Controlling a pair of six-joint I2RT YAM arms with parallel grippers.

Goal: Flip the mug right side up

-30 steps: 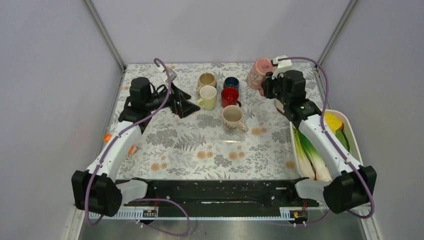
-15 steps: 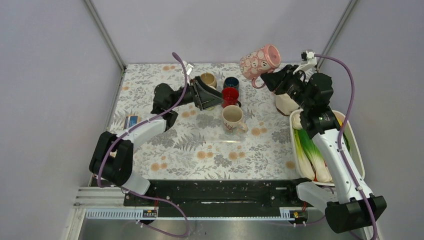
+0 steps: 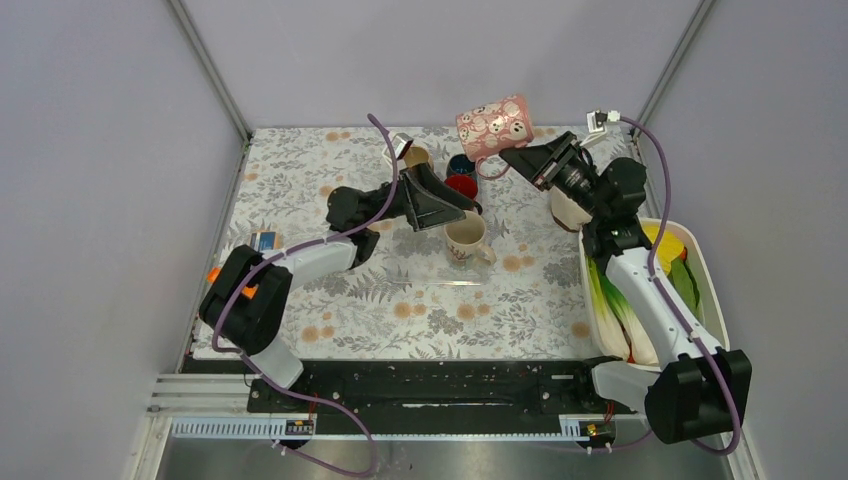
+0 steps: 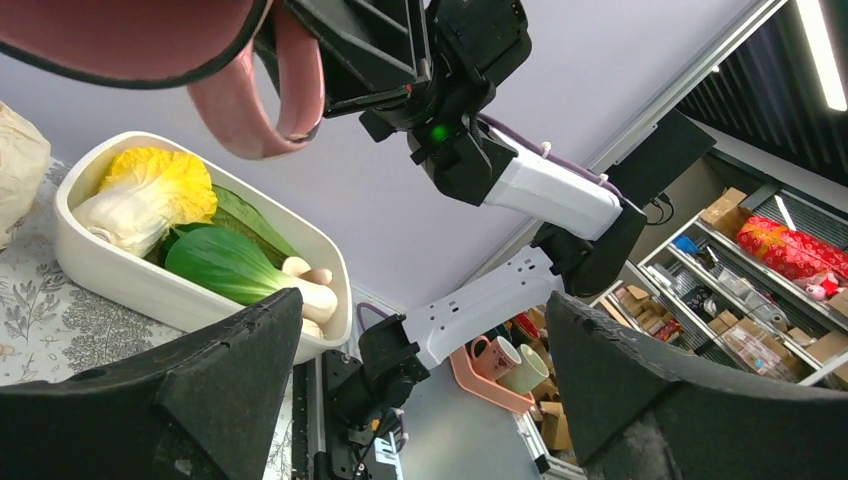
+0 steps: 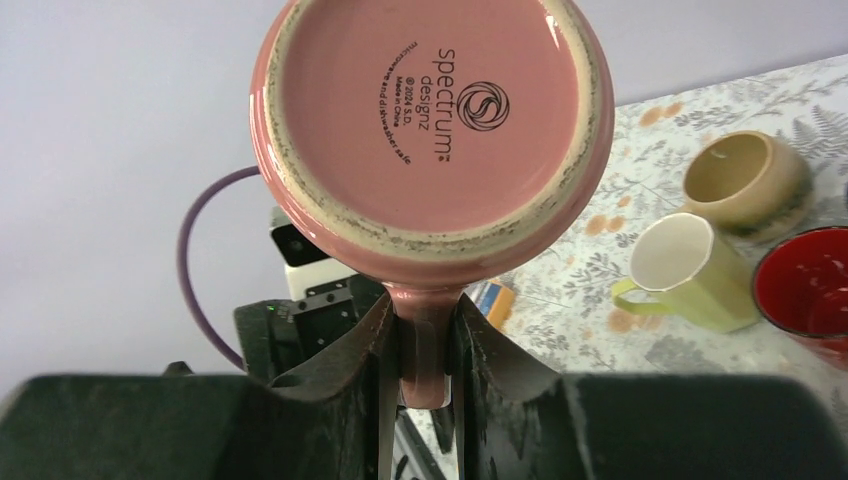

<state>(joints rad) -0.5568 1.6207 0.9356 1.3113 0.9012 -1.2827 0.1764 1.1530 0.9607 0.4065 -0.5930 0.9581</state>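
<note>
**One pink mug, mid-turn, held aloft**

- Near right: white tub [image 3: 704,262] of greens, untouched.
- Middle: cream mug [image 3: 465,236] stands upright on the floral surface [image 3: 400,300].
- Left arm [image 3: 320,252]: stretched high and inward across the surface. The left jaws are spread wide and hold nothing, poised over the cluster of cups.
- Far centre: red cup [image 3: 460,186] and blue cup [image 3: 462,163], both mouth up.
- Far: pink mug [image 3: 493,126], clear of the surface and roughly on its side, its base facing the right wrist.
- Right arm [image 3: 645,285]: raised, with the forearm reaching up and inward. The right jaws are pinched narrow on the mug's handle [image 5: 422,345].

Handling note, as a judgement: roll the wrist on slowly until the rim faces up, since a handle-only hold may let the body swing. Then lower the mug onto a bare patch well apart from the cups.
</note>
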